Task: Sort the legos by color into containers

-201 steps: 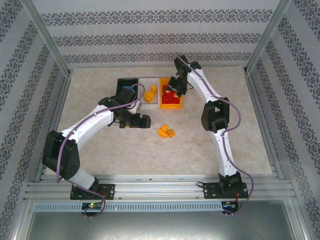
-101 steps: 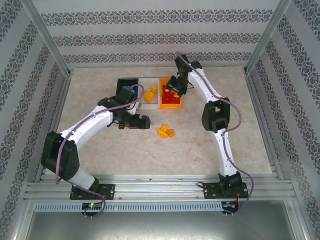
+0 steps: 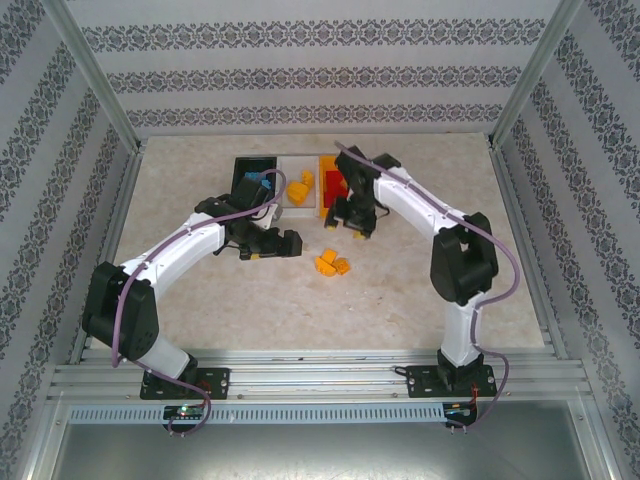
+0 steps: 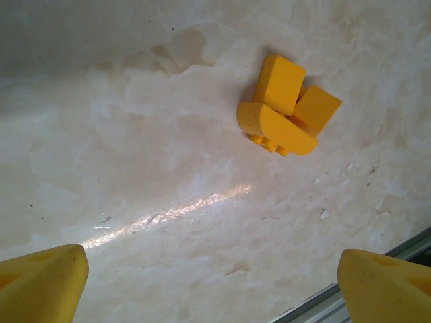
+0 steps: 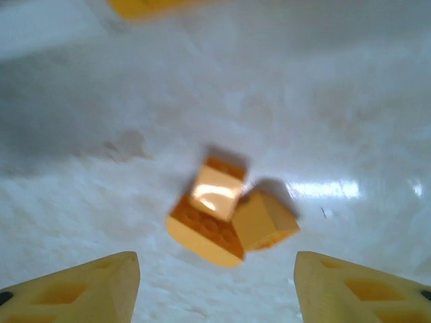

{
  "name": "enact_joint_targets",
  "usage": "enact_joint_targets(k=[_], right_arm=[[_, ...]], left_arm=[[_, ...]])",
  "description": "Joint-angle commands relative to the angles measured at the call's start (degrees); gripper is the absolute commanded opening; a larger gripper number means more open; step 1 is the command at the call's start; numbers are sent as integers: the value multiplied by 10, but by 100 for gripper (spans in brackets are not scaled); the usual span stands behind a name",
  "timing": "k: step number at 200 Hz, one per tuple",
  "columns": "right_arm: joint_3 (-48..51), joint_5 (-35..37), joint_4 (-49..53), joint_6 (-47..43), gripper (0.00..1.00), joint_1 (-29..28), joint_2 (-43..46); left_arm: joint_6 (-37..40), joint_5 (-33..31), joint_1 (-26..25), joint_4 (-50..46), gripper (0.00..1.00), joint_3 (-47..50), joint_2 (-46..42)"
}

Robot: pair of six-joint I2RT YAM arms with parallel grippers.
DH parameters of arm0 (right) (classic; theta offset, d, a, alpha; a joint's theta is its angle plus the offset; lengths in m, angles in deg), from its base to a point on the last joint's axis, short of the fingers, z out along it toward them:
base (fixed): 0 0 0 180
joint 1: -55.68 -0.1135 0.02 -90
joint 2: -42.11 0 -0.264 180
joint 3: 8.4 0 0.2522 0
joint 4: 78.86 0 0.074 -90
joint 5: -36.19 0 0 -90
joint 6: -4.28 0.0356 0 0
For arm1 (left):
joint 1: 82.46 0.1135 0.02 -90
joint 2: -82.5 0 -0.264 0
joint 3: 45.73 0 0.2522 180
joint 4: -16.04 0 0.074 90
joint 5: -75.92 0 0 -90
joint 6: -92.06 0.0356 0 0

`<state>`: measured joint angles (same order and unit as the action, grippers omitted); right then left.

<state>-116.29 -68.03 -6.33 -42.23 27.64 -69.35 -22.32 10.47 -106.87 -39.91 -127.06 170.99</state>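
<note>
Three containers, two arms, one yellow lego cluster.

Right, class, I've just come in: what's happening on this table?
Two robot arms are sorting lego bricks by colour. Red bricks lie in the orange bin, and some yellow pieces in the white tray. A loose yellow cluster sits on the table. The right gripper hovers over it, jaws open. The left gripper is beside it, also open and empty.

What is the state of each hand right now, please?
Left hand: open, holding nothing.
Right hand: open, holding nothing, above the yellow legos.
</note>
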Motion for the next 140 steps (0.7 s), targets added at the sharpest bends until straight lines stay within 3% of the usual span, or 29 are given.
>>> enact_joint_targets(k=[1, 21, 41, 140], right_arm=[[140, -12, -110, 135, 65, 6, 54], [284, -18, -259, 296, 68, -2, 127], [337, -10, -335, 396, 69, -18, 151], [270, -28, -299, 396, 67, -29, 83]], left_arm=[[-22, 13, 9, 27, 96, 11, -12], [-28, 13, 12, 32, 96, 14, -19], [-31, 13, 14, 33, 96, 17, -25], [-27, 2, 28, 23, 97, 47, -66]])
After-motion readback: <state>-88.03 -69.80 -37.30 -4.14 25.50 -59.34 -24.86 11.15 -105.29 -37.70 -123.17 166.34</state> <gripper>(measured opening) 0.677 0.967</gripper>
